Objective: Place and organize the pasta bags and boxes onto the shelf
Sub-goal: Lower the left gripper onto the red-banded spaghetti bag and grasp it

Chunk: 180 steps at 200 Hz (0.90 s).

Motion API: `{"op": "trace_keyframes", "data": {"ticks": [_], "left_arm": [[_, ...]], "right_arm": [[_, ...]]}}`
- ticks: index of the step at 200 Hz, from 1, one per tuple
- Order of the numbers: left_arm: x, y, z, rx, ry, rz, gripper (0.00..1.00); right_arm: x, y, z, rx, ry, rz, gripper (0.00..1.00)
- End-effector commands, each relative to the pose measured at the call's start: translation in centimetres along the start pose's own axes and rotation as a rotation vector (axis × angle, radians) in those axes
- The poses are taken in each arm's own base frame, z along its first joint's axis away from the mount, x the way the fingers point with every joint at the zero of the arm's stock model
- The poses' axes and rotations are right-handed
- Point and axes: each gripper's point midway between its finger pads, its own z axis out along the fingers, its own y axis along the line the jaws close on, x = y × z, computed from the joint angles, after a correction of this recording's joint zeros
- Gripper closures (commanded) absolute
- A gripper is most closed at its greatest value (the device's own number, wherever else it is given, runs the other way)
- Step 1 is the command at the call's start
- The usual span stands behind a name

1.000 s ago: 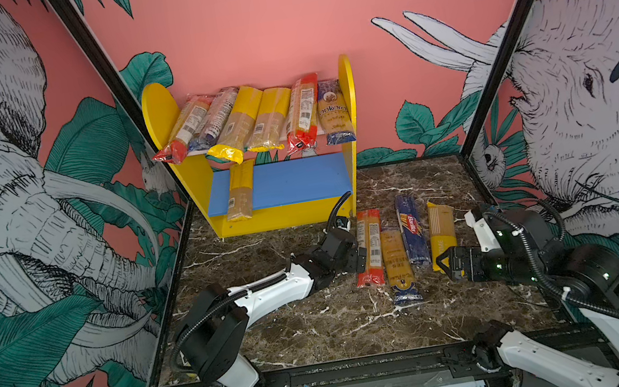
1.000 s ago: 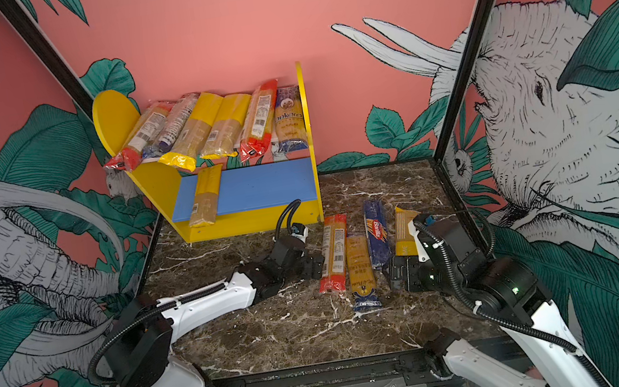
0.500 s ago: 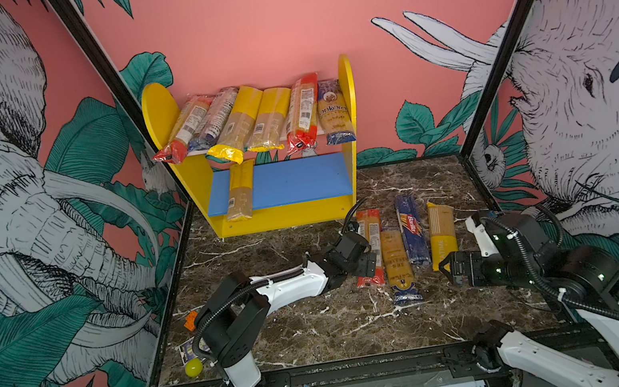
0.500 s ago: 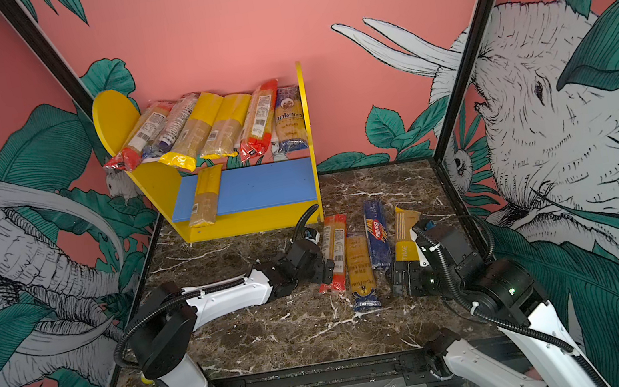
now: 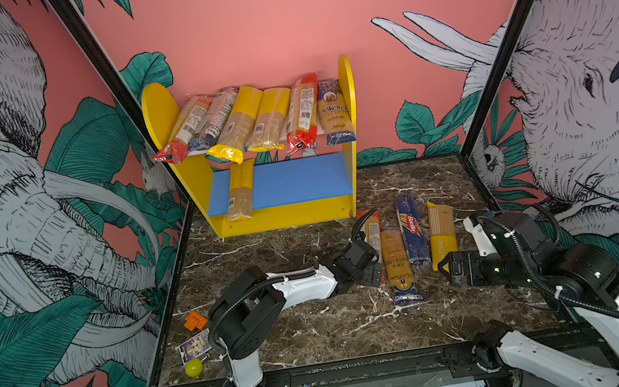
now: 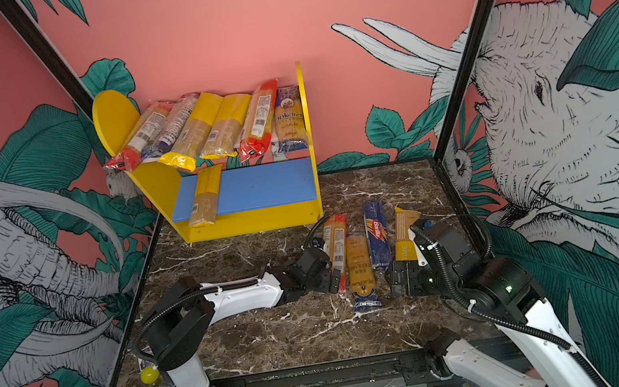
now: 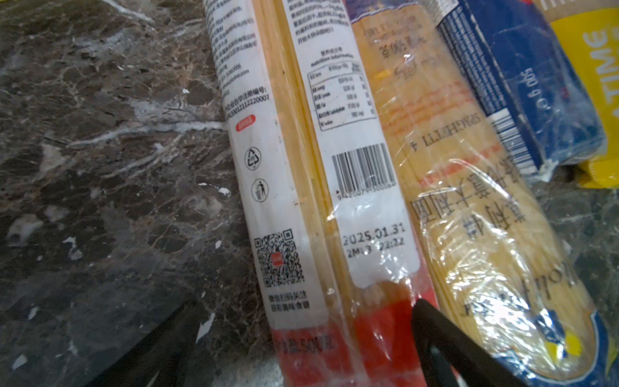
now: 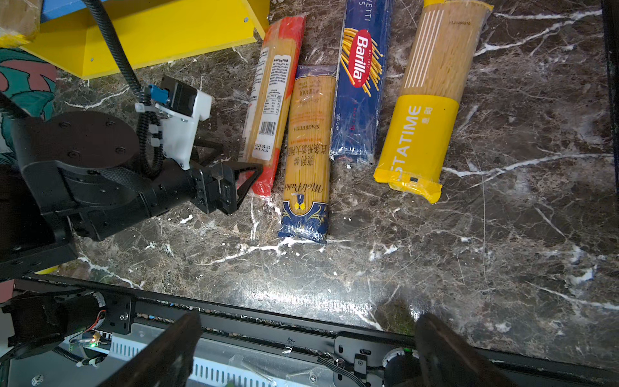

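Note:
Four pasta packs lie side by side on the marble table: a red-ended bag [image 5: 372,228], a yellow bag with a blue end [image 5: 397,265], a dark blue Barilla pack [image 5: 410,229] and a yellow-ended bag [image 5: 441,236]. My left gripper [image 5: 373,273] is open, low at the near end of the red-ended bag [image 7: 335,201], with one finger on each side of it. My right gripper [image 5: 448,269] hangs open and empty beside the yellow-ended bag [image 8: 422,127]. The shelf [image 5: 286,215] carries several packs on its upper board and one pack [image 5: 241,190] on the blue lower board.
An orange toy [image 5: 194,320], a small card [image 5: 194,344] and a yellow ball [image 5: 193,367] sit at the table's front left corner. A black rail [image 5: 369,366] runs along the front edge. Patterned walls close in the left, back and right sides.
My left gripper has slid right and toward the front, from beside the red-ended bag's middle to straddling its near end. The right arm has barely moved.

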Motion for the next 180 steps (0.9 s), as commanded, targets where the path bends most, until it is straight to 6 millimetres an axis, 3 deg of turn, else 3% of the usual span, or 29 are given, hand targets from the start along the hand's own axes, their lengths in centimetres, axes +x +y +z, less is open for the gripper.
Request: {"op": "trace_keyframes", "data": {"ticks": [1,53,141,159,180], "left_arm": [[-0.9,-1.5,0.0,0.038,-0.014,-0.026,0.01],[-1.0,-2.8,0.4,0.056,-0.010,-0.025,0.01],[1.9,-1.3,2.9,-0.034,0.093,-0.035,0.01],[2.4,-1.3,3.2,-0.032,0.111,-0.034,0.11],[2.9,-1.1,3.1,-0.034,0.125,-0.028,0.41]], "right_arm": [[0.6,-0.5,0.2,0.021,0.023,-0.016,0.01],[0.8,-0.8,0.1,0.037,0.028,-0.026,0.01],[0.9,-1.2,-0.2,0.054,0.027,-0.042,0.01],[0.7,-1.0,-0.2,0.051,0.027,-0.047,0.01],[0.4,-0.8,-0.2,0.052,0.028,-0.055,0.01]]}}
